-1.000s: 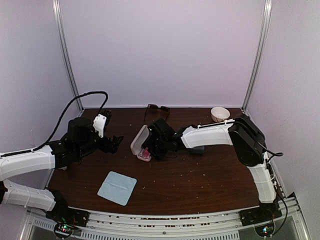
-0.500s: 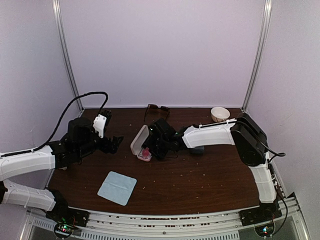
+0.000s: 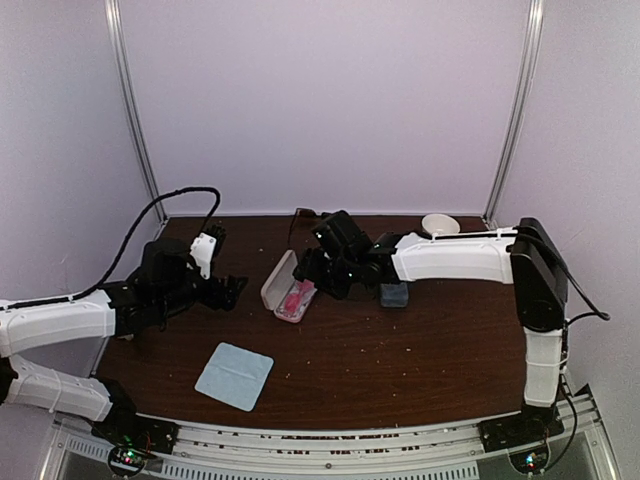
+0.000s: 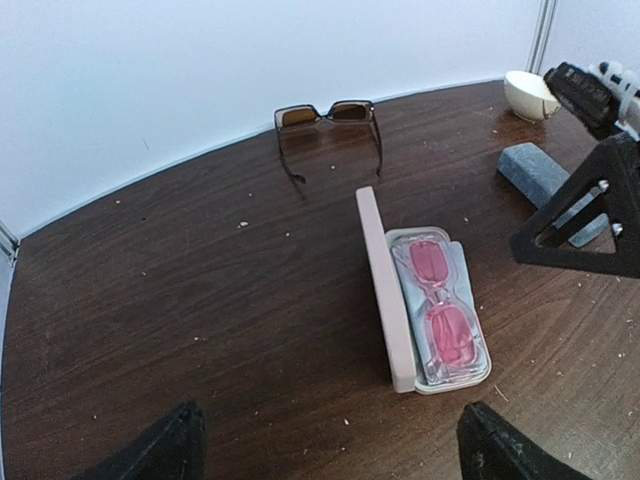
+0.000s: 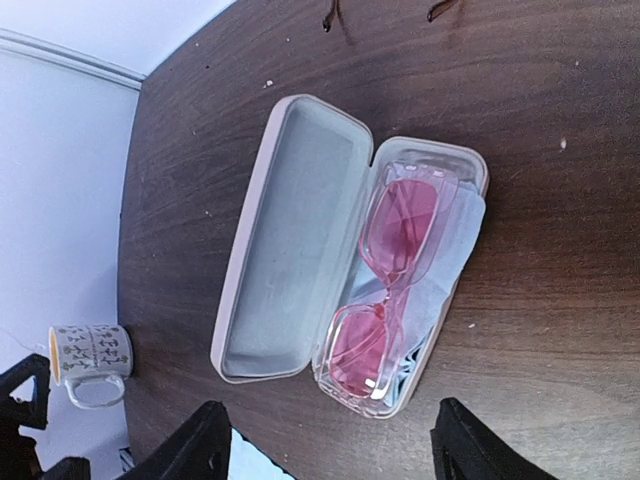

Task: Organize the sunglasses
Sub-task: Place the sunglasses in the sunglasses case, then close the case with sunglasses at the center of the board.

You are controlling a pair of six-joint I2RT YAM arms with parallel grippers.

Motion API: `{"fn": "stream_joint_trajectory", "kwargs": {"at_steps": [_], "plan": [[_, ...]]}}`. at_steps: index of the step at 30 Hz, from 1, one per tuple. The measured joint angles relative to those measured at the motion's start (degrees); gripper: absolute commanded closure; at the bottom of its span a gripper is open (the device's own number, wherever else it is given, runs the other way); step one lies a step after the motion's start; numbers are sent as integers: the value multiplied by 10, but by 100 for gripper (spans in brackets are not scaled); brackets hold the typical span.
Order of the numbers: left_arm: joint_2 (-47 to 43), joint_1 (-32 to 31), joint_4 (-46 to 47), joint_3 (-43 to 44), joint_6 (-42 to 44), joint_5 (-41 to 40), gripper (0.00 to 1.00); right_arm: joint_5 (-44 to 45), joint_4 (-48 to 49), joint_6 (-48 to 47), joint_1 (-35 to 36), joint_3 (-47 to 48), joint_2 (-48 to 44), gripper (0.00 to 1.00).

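The right end effector [image 3: 310, 270] has drawn back from the open case [image 3: 278, 280], uncovering the pink-lensed glasses [image 3: 297, 298].

Two sunglasses are counted: pink pair [image 4: 438, 312], dark pair [image 4: 328, 114] at twelve o'clock. Two cases: pink case [image 4: 378, 290], grey case [image 4: 540, 175]. Two cloths: loose cloth [image 3: 234, 376], cased cloth [image 5: 452, 262]. One bowl [image 4: 527, 95] and one mug [image 5: 90, 355] are seen.

On brown table [image 3: 420, 350]: pink case [image 5: 290, 230] open w/ lid raised, grey-blue case [image 4: 540, 172] near its right, lt-blue cloth [image 3: 234, 376] flat nr front edge, white bowl [image 4: 527, 95] back-right corner, patterned mug [image 5: 90, 355] well apart on lid side.
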Motion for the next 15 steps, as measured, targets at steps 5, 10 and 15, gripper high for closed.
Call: {"fn": "stream_joint_trajectory", "kwargs": {"at_steps": [5,10,15], "plan": [[11,1,-26,22,-12,1,13,8,-5,-63,-6,-32,-32,30],[9,16,-38,35,-25,19,15,-17,16,-101,-23,-73,-33,30],[7,48,-48,34,-45,65,18,-50,47,-125,-36,-112,-33,30]]}}
